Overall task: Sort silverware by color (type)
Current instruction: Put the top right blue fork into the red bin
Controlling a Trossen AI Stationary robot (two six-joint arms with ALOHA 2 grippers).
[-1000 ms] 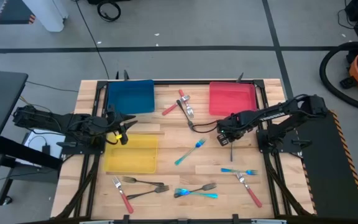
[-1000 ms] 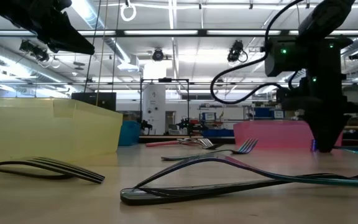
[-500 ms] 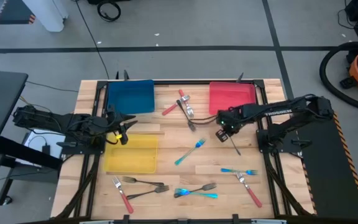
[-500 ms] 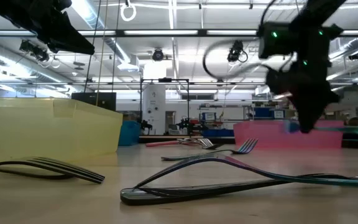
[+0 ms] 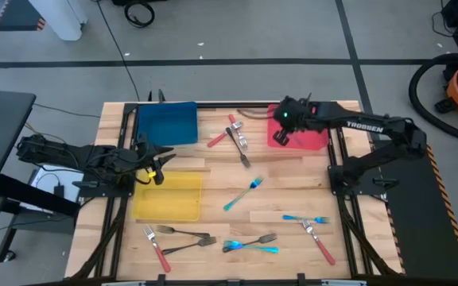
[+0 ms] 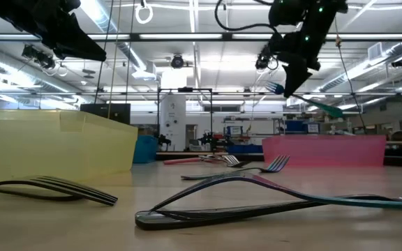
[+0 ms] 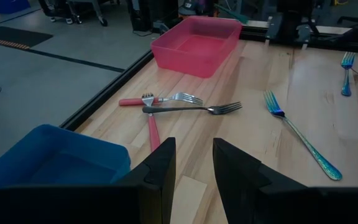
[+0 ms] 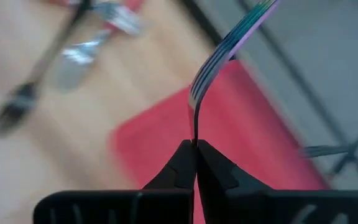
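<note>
My right gripper (image 5: 280,137) hangs over the near-left part of the red tray (image 5: 304,127), shut on a blue-teal fork (image 8: 224,51). The low view shows that fork (image 6: 311,102) high in the air below the gripper (image 6: 289,85). My left gripper (image 5: 157,169) waits open at the table's left side, by the yellow tray's (image 5: 168,197) far edge; in its wrist view the fingers (image 7: 191,177) stand apart. Other forks lie flat on the table: red-handled ones (image 5: 234,130), a dark one (image 5: 243,151) and a blue one (image 5: 243,193). My right gripper pinches the blue-teal fork between its two fingertips on the slim neck (image 8: 195,130) just behind the tines. The tines (image 8: 229,46) reach out ahead of the fingers. The teal handle (image 6: 329,109) sticks out the other way. The fork is lifted clear, slanting above the red tray.
A blue tray (image 5: 167,123) sits at the far left of the table. More forks lie near the table's near edge: a blue and dark cluster (image 5: 250,242), a red and dark pair (image 5: 169,237), and a blue (image 5: 305,218) and a red one (image 5: 318,241) at the right.
My right gripper has risen from the table's middle right and swung toward the far edge, turning as it went, until it came over the red tray. The fork it holds has gone up with it, well clear of the table. The left arm has kept still.
</note>
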